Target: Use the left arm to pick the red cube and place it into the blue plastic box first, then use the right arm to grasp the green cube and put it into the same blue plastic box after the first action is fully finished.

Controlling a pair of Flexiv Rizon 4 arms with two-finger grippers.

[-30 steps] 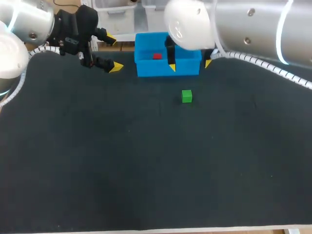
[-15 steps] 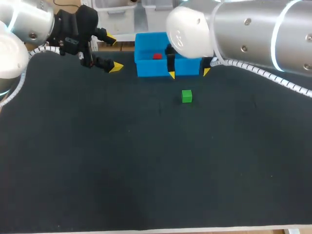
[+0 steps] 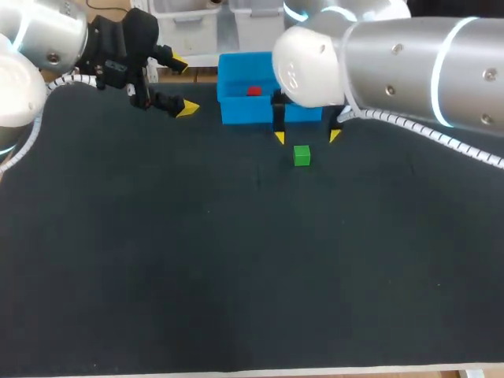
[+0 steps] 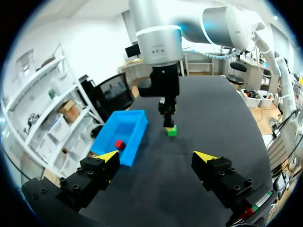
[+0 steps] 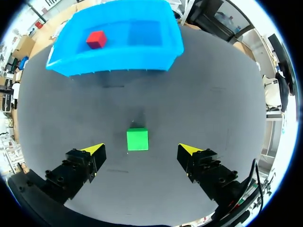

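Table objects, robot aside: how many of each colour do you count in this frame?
Red: 1, the red cube
Green: 1, the green cube
Blue: 1, the blue plastic box
Total: 3

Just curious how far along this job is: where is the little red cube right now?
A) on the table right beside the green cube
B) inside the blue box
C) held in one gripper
B: the red cube lies on the floor of the blue box, well apart from the green cube.
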